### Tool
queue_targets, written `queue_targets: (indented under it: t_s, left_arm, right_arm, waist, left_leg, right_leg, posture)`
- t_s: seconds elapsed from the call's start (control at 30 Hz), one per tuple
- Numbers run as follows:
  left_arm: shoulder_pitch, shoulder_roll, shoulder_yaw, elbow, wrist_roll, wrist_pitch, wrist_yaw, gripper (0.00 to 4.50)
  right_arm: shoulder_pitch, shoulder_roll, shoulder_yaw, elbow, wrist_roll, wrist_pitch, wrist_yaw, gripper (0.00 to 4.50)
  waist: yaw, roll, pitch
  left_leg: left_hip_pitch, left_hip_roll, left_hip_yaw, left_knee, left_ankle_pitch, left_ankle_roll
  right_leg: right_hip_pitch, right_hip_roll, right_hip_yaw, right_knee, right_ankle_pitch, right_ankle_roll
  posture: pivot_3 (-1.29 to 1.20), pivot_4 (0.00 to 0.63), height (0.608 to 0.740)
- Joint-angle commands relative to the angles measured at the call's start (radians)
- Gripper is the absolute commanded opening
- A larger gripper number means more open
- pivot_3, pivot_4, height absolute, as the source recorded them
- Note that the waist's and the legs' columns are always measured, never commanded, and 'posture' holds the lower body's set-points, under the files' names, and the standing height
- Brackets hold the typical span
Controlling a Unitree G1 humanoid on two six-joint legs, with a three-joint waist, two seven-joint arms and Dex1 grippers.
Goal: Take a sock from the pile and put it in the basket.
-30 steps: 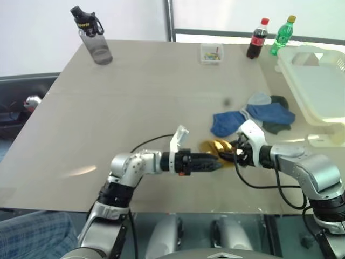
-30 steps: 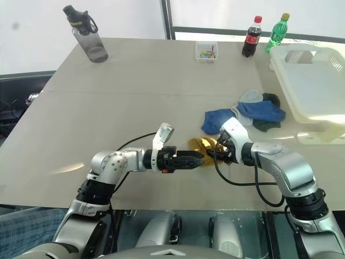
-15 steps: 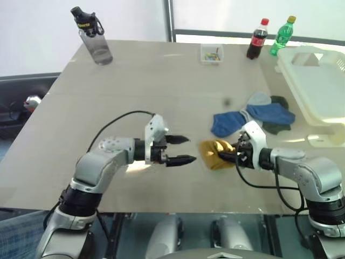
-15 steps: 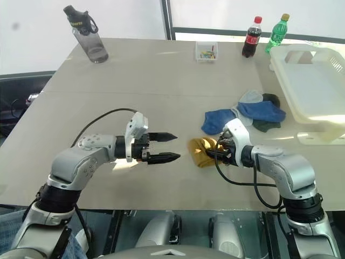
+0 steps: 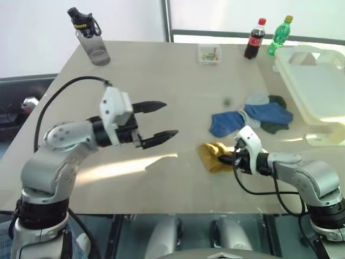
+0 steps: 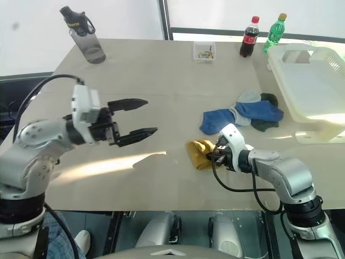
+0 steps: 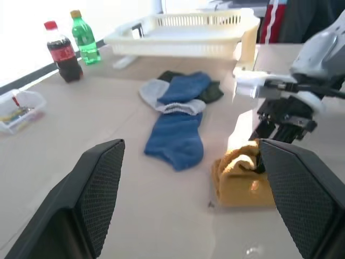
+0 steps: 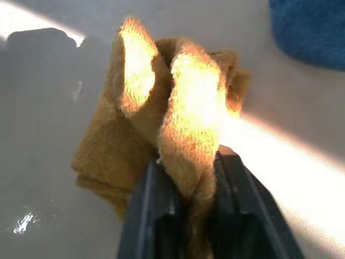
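**Inspector:** Head views first. Where is the item, and how do you expect it to handle?

**Assistant:** The yellow sock lies crumpled on the table, just apart from the pile of blue and dark socks. The basket stands at the table's far right edge, well apart from it. I judge the sock light, soft and limp; it will sag and drape, so a pinch on a bunched fold holds better than one on a flat edge.

**Inspector:** The grippers there?

**Assistant:** The right gripper sits low at the sock's near edge, fingers together on the cloth. The left gripper hangs in the air over bare table, fingers spread wide, holding nothing.

**Inspector:** Left wrist view?

**Assistant:** Its own two fingers stand far apart; between them, the right gripper is seen biting into the sock.

**Inspector:** Right wrist view?

**Assistant:** Both fingers are clamped narrowly on a raised fold of the sock. The rest lies on the table.
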Motion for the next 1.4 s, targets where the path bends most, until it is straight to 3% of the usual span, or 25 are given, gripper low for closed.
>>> queue_targets:
  t_s: [0.03, 0.27, 0.53, 0.97, 1.17, 1.4]
  left_arm:
    - [0.073, 0.048, 0.097, -0.063, -0.085, 0.014, -0.042, 4.25]
    - [0.154, 0.101, 0.149, -0.072, -0.16, 0.03, -0.074, 4.25]
    - [0.184, 0.092, 0.183, -0.057, -0.198, 0.0, -0.092, 4.25]
    - [0.253, 0.118, 0.201, -0.021, -0.194, -0.05, -0.189, 4.25]
    - [0.272, 0.123, 0.212, -0.019, -0.194, -0.065, -0.202, 4.25]
    - [0.288, 0.111, 0.202, -0.034, -0.192, -0.081, -0.188, 4.25]
  right_arm:
    - [0.031, -0.027, 0.071, 0.03, 0.004, 0.026, 0.029, 0.02]
    - [0.013, -0.037, 0.074, 0.054, -0.001, 0.009, 0.044, 0.02]
    - [-0.014, -0.048, -0.047, 0.063, 0.049, 0.0, 0.061, 0.02]
    - [-0.145, -0.274, -0.321, 0.17, 0.212, 0.042, 0.212, 0.02]
    - [-0.322, -0.308, -0.411, 0.42, 0.154, -0.056, 0.162, 0.02]
    - [-0.571, -0.317, -0.394, 0.902, -0.077, -0.404, 0.028, 0.02]
  waist:
    - [-0.001, 0.0, 0.0]
    - [0.001, -0.001, -0.001]
    - [0.002, 0.0, 0.0]
    - [0.008, 0.003, 0.003]
    - [0.004, 0.006, 0.005]
    - [0.003, 0.006, 0.005]
  left_leg:
    - [0.0, 0.0, 0.0, 0.0, 0.0, 0.0]
    - [0.0, 0.0, 0.0, 0.0, 0.0, 0.0]
    - [0.0, 0.0, 0.0, 0.0, 0.0, 0.0]
    - [-0.001, 0.0, 0.0, -0.001, 0.0, 0.0]
    - [-0.001, 0.0, 0.001, -0.001, -0.001, 0.001]
    - [-0.002, -0.001, 0.002, -0.002, 0.0, 0.0]
  right_leg:
    - [0.0, 0.0, 0.0, 0.0, 0.0, 0.0]
    - [0.0, -0.001, 0.0, 0.0, 0.0, 0.0]
    - [0.0, -0.001, 0.0, -0.001, 0.0, 0.0]
    - [-0.001, -0.002, 0.0, -0.002, 0.0, 0.0]
    - [-0.001, -0.002, 0.0, -0.001, 0.0, 0.0]
    - [-0.001, -0.002, 0.0, -0.002, 0.0, 0.0]
  posture:
    - [0.0, 0.15, 0.74]
    - [0.0, 0.15, 0.74]
    - [0.0, 0.15, 0.74]
    - [0.0, 0.15, 0.74]
    - [0.0, 0.15, 0.74]
    - [0.0, 0.15, 0.74]
